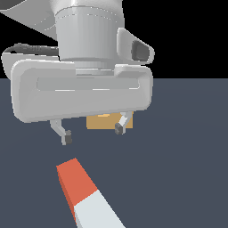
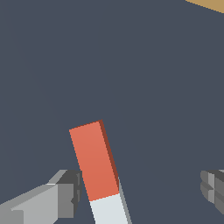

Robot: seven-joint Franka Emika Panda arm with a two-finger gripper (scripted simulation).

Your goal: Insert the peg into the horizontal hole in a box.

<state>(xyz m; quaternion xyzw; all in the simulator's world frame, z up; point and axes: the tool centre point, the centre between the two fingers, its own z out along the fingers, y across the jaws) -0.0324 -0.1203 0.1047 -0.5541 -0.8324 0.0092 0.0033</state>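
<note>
Task barely begun. Long red-and-white square peg (image 1: 87,196) lies flat on dark grey floor (image 1: 187,169), not picked up. Grey robot gripper (image 1: 92,133) hangs above, fingers wide apart, holding nothing. Plain tan box (image 1: 103,122) sits behind gripper, well apart from peg. Hole not seen. Left: grab, carry, push in.

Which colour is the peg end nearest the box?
Red-orange; the peg turns white farther back. Clearest in the wrist view.
</note>
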